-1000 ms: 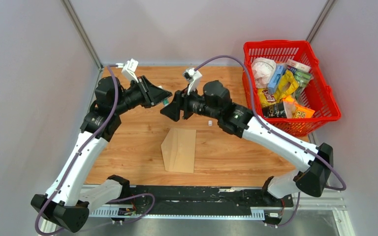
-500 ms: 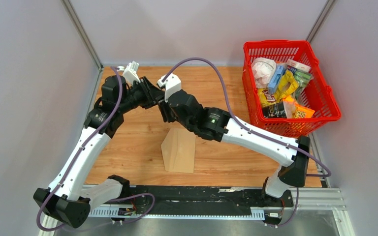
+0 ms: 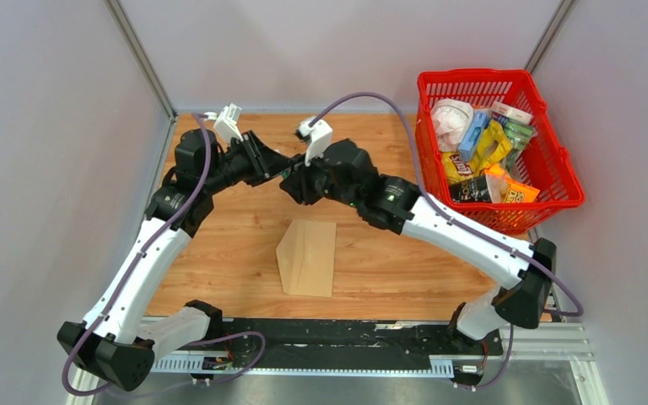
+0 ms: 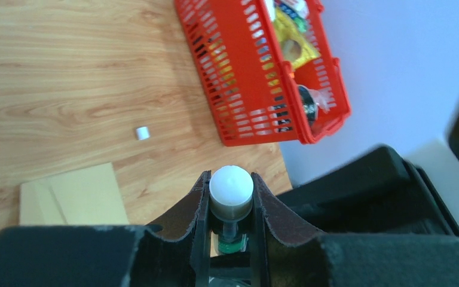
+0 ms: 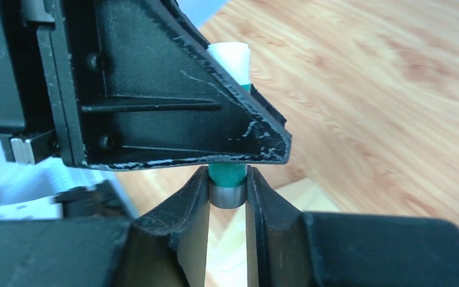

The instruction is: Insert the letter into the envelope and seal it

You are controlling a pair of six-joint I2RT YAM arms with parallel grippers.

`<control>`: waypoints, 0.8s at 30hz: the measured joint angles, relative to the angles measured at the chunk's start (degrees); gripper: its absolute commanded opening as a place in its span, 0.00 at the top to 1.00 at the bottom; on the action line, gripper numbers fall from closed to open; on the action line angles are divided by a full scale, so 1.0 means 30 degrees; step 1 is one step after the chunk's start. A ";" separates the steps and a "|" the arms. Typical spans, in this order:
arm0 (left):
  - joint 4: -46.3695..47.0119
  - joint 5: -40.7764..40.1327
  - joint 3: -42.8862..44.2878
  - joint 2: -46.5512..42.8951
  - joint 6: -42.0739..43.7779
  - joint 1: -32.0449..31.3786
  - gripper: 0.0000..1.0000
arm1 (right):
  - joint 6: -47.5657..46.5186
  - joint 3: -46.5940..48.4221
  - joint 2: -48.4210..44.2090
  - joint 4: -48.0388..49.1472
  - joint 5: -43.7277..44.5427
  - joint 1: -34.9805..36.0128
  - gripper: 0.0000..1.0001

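Here left gripper (image 4: 231, 177) and right gripper (image 5: 226, 173) both pinch a glue stick (image 4: 231, 190); envelope (image 3: 308, 257), basket (image 3: 472, 76) nearby.

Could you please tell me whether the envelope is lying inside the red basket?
No, the envelope lies flat on the table, well apart from the basket at the right.

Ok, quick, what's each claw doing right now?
Left claw: closed on the glue stick.
Right claw: closed on the same stick's other end.
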 measured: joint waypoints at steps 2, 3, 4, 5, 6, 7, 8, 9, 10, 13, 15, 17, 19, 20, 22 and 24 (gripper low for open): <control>0.0670 0.0678 -0.0029 0.0000 -0.0007 -0.0095 1.00 | 0.0976 -0.1428 -0.1020 0.1370 -0.3279 -0.1297 0.96; 0.0976 0.0991 -0.0036 0.0000 -0.0007 -0.0124 1.00 | 0.1435 -0.2025 -0.1435 0.2033 -0.4619 -0.1821 0.96; 0.1588 0.1581 -0.0080 0.0000 -0.0007 -0.0153 1.00 | 0.2033 -0.2805 -0.1902 0.3009 -0.6360 -0.2514 0.96; 0.1858 0.1923 -0.0102 0.0000 -0.0029 -0.0219 1.00 | 0.2616 -0.3526 -0.2295 0.4000 -0.7868 -0.3075 0.96; 0.2397 0.2521 -0.0153 0.0000 0.0000 -0.0248 1.00 | 0.3235 -0.4182 -0.2623 0.4991 -0.9224 -0.3563 0.96; 0.2761 0.3053 -0.0204 0.0000 -0.0029 -0.0255 1.00 | 0.3949 -0.4838 -0.2885 0.6091 -1.0513 -0.4022 0.96; 0.3249 0.3628 -0.0277 -0.0007 -0.0022 -0.0248 1.00 | 0.4685 -0.5391 -0.3045 0.7162 -1.1672 -0.4408 0.96; 0.3730 0.4146 -0.0364 -0.0015 -0.0022 -0.0240 1.00 | 0.5370 -0.5821 -0.3111 0.8145 -1.2597 -0.4699 0.96; 0.4175 0.4590 -0.0466 -0.0044 -0.0029 -0.0211 1.00 | 0.5996 -0.6186 -0.3126 0.9100 -1.3435 -0.4954 0.96; 0.5442 0.5894 -0.0750 -0.0117 -0.0131 -0.0087 1.00 | 0.7759 -0.6980 -0.3104 1.1526 -1.5322 -0.5406 0.91; 0.6353 0.6615 -0.0911 -0.0248 -0.0233 -0.0058 1.00 | 0.8444 -0.7089 -0.3075 1.2458 -1.6116 -0.5508 0.74; 0.6805 0.6972 -0.0911 -0.0393 -0.0211 -0.0036 1.00 | 0.8692 -0.7082 -0.3082 1.2881 -1.6466 -0.5523 0.51; 0.6819 0.7140 -0.0911 -0.0583 -0.0036 -0.0029 1.00 | 0.8451 -0.6936 -0.3155 1.2451 -1.6203 -0.5464 0.41; 0.6739 0.7074 -0.0889 -0.0685 0.0102 -0.0029 1.00 | 0.8094 -0.6834 -0.3213 1.1788 -1.5773 -0.5355 0.38; 0.6047 0.6652 -0.0678 -0.0765 0.0510 -0.0044 1.00 | 0.7118 -0.6521 -0.3402 1.0069 -1.4411 -0.4969 0.37; 0.4940 0.5814 -0.0284 -0.0692 0.0838 -0.0051 1.00 | 0.5894 -0.5865 -0.3621 0.7978 -1.2203 -0.4291 0.38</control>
